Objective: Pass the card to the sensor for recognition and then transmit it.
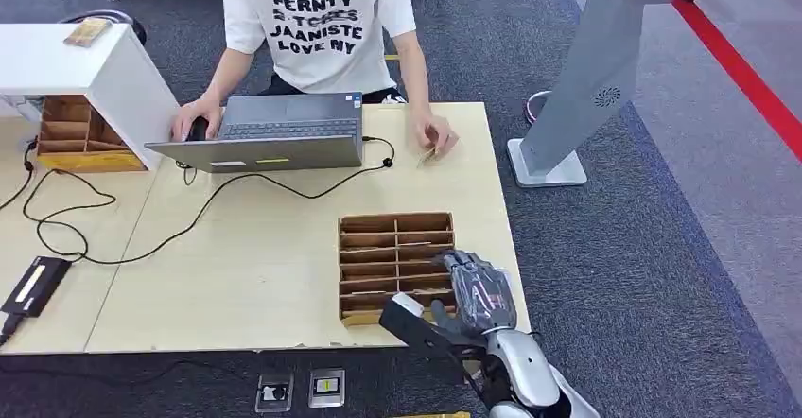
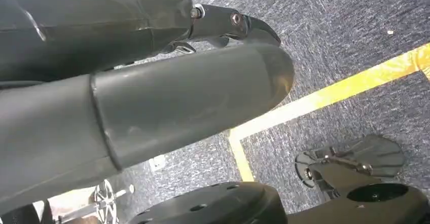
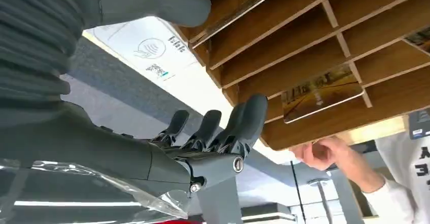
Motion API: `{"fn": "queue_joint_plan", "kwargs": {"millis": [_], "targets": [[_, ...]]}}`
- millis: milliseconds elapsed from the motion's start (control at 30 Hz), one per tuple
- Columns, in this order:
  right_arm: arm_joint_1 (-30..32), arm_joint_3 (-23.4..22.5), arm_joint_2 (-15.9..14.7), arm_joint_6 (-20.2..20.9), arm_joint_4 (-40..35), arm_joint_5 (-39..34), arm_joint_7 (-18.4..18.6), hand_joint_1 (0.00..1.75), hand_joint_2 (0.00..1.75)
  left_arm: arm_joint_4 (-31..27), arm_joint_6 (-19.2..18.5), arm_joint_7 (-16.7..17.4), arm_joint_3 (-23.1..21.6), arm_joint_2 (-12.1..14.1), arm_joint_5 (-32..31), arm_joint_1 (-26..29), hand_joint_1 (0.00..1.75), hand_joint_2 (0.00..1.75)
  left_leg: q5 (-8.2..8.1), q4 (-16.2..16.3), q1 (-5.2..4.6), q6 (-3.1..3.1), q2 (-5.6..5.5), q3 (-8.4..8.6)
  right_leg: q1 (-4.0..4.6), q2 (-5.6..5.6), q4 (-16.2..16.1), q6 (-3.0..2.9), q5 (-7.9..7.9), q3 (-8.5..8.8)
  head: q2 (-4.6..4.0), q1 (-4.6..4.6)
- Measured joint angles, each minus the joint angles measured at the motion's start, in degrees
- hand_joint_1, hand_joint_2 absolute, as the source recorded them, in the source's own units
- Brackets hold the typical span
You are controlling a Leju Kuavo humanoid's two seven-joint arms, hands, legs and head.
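At lower right of my head view I see my silver right arm (image 1: 525,371), its grey right hand (image 1: 478,295) with a ribbed cover, dark fingers (image 3: 243,120), a bright knuckle screw

Even, bright indoor light; soft shadows. Head view sharp. Wrist views: near parts blurred, ceiling glare.

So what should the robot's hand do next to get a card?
Probably ease the right hand further into the brown wooden slotted card rack and close on a card. The fingers sit spread at the rack's right edge, holding nothing.
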Motion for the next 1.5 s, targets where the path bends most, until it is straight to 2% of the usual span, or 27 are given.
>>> {"fn": "queue_joint_plan", "kwargs": {"millis": [267, 400, 433, 500, 967, 1133, 1367, 1500], "targets": [[0.2, -0.6, -0.3, 0.2, 0.3, 0.7, 0.6, 0.59, 1.75, 0.0, 0.0, 0.1, 0.2, 0.0, -0.3, 0.0, 0.00, 0.00, 0.00, 0.0, 0.00, 0.00, 0.00, 0.00, 0.00, 0.00, 0.0, 0.00, 0.00, 0.00, 0.00, 0.00], [0.5, -1.1, -0.4, 0.3, 0.3, 0.8, 0.7, 0.65, 1.75, 0.0, 0.1, 0.2, 0.2, 0.0, -0.3, 0.0, 0.00, 0.00, 0.00, 0.0, 0.00, 0.00, 0.00, 0.00, 0.00, 0.00, 0.0, 0.00, 0.00, 0.00, 0.00, 0.00], [0.5, -1.2, -0.5, 0.3, 0.3, 0.8, 0.7, 0.73, 1.75, 0.0, 0.1, 0.2, 0.2, 0.0, -0.3, 0.0, 0.00, 0.00, 0.00, 0.0, 0.00, 0.00, 0.00, 0.00, 0.00, 0.00, 0.0, 0.00, 0.00, 0.00, 0.00, 0.00], [0.5, -1.3, -0.5, 0.4, 0.3, 0.8, 0.7, 0.79, 1.75, 0.0, 0.1, 0.2, 0.2, 0.0, -0.4, 0.0, 0.00, 0.00, 0.00, 0.0, 0.00, 0.00, 0.00, 0.00, 0.00, 0.00, 0.0, 0.00, 0.00, 0.00, 0.00, 0.00], [0.8, -1.3, -0.5, 0.8, 0.4, -2.5, -0.2, 0.63, 1.75, 0.0, -0.1, 0.2, 0.2, 0.0, -0.8, -0.1, 0.00, 0.00, 0.00, 0.0, 0.00, 0.00, 0.00, 0.00, 0.00, 0.00, 0.0, 0.00, 0.00, 0.00, 0.00, 0.00], [0.8, -1.3, -0.4, 1.2, -0.2, -3.5, -0.5, 0.63, 1.75, 0.0, -0.1, 0.2, 0.2, 0.0, -0.8, -0.1, 0.00, 0.00, 0.00, 0.0, 0.00, 0.00, 0.00, 0.00, 0.00, 0.00, 0.0, 0.00, 0.00, 0.00, 0.00, 0.00], [0.8, -1.3, -0.4, 1.4, -0.6, -4.3, -0.6, 0.75, 1.75, 0.0, -0.1, 0.2, 0.3, 0.0, -0.9, -0.2, 0.00, 0.00, 0.00, 0.0, 0.00, 0.00, 0.00, 0.00, 0.00, 0.00, 0.0, 0.00, 0.00, 0.00, 0.00, 0.00], [0.8, -1.3, -0.4, 1.4, -0.6, -4.5, -0.6, 0.73, 1.75, 0.0, -0.2, 0.2, 0.3, 0.0, -1.0, -0.2, 0.00, 0.00, 0.00, 0.0, 0.00, 0.00, 0.00, 0.00, 0.00, 0.00, 0.0, 0.00, 0.00, 0.00, 0.00, 0.00]]}}
